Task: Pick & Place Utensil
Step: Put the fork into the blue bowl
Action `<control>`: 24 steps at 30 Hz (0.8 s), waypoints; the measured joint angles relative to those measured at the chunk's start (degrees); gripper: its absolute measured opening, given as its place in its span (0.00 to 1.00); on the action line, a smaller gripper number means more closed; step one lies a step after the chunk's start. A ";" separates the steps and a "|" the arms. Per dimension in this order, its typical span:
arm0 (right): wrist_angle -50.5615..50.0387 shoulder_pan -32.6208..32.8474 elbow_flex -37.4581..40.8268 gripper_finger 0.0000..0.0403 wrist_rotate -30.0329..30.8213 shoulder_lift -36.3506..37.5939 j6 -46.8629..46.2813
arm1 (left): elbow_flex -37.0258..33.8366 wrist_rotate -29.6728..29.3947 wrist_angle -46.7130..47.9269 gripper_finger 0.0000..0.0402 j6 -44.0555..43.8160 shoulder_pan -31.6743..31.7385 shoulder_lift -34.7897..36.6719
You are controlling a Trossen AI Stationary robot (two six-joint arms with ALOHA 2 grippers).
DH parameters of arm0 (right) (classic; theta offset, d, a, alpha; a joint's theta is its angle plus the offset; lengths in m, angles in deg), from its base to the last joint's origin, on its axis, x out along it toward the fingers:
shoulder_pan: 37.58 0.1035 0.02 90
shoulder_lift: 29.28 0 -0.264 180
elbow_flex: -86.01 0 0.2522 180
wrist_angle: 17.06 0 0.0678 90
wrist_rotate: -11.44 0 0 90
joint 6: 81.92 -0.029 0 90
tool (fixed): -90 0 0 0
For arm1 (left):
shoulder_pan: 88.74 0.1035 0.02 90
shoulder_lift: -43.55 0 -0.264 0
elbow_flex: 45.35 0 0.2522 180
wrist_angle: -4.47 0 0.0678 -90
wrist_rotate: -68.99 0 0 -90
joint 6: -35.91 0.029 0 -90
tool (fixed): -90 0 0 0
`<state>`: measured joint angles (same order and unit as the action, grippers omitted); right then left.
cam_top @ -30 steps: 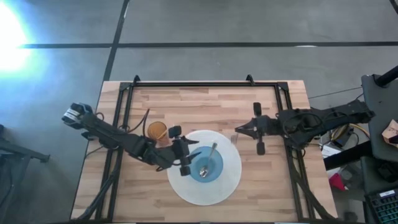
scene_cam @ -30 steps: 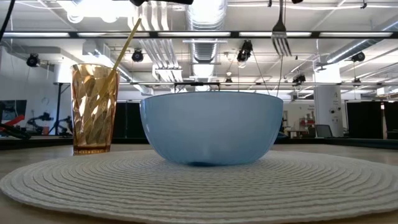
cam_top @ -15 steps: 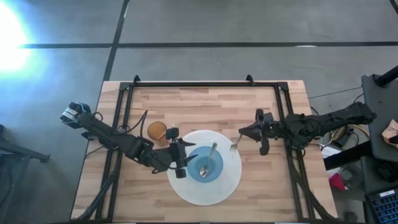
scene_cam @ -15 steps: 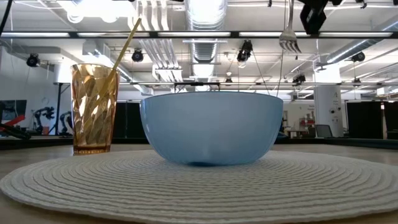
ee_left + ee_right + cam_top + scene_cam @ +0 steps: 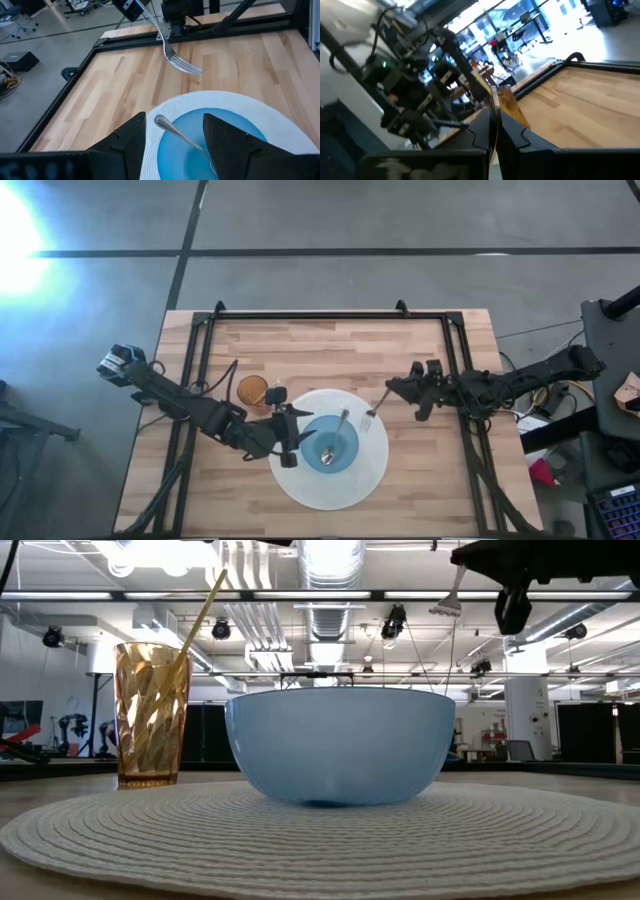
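Overhead and bench-level views of a wooden bench (image 5: pixel 330 345) carrying a round white woven placemat (image 5: pixel 328 490), taken here as the landmark. A pale blue bowl (image 5: pixel 331 444) sits at the centre of the placemat, and a spoon (image 5: pixel 333 435) lies inside it with its handle resting on the bowl's rim toward the bench's far edge. An amber ribbed tumbler (image 5: pixel 252 391) stands on the bare wood just beside the placemat's far-left edge, with a thin straw (image 5: pixel 200 613) leaning out of it. The right hand (image 5: pixel 392 388) is closed on the handle of a fork (image 5: pixel 375 409) and holds it in the air just off the placemat's right rim; the fork slopes downward, its tines reaching over the rim toward the bowl without touching it. In the bench-level view the fork's tines (image 5: pixel 446 606) hang well above the bowl, to its right. The left hand (image 5: pixel 296 436) hovers over the placemat's left side, just beside the bowl, its fingers (image 5: pixel 122 142) spread apart and holding nothing; its wrist view looks past them onto the spoon (image 5: pixel 176 131) in the bowl and the suspended fork (image 5: pixel 177 56) beyond. No brand mark, label or legible writing appears on the bowl, tumbler, utensils, placemat or bench.
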<state>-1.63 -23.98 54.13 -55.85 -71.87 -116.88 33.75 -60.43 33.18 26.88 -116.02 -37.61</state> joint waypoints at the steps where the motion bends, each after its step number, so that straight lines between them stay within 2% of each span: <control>1: 1.05 0.00 0.63 0.02 0.45 -0.08 -0.83 | 0.00 0.01 0.38 0.47 -0.02 0.00 0.00; 9: 9.22 0.14 3.17 0.02 3.16 -5.59 -6.89 | 0.00 0.02 2.29 0.47 -0.29 -0.07 0.00; 18: 9.19 3.14 -3.72 0.02 6.76 -15.71 -5.89 | 0.00 0.02 4.66 0.47 -0.71 -0.20 0.00; 24: 9.16 6.82 -7.43 0.02 12.50 -21.08 -5.57 | 0.00 0.02 5.02 0.47 -1.05 -0.58 0.00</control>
<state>7.53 -17.15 46.70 -43.35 -92.96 -122.45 33.75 -60.41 38.21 25.83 -116.60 -37.61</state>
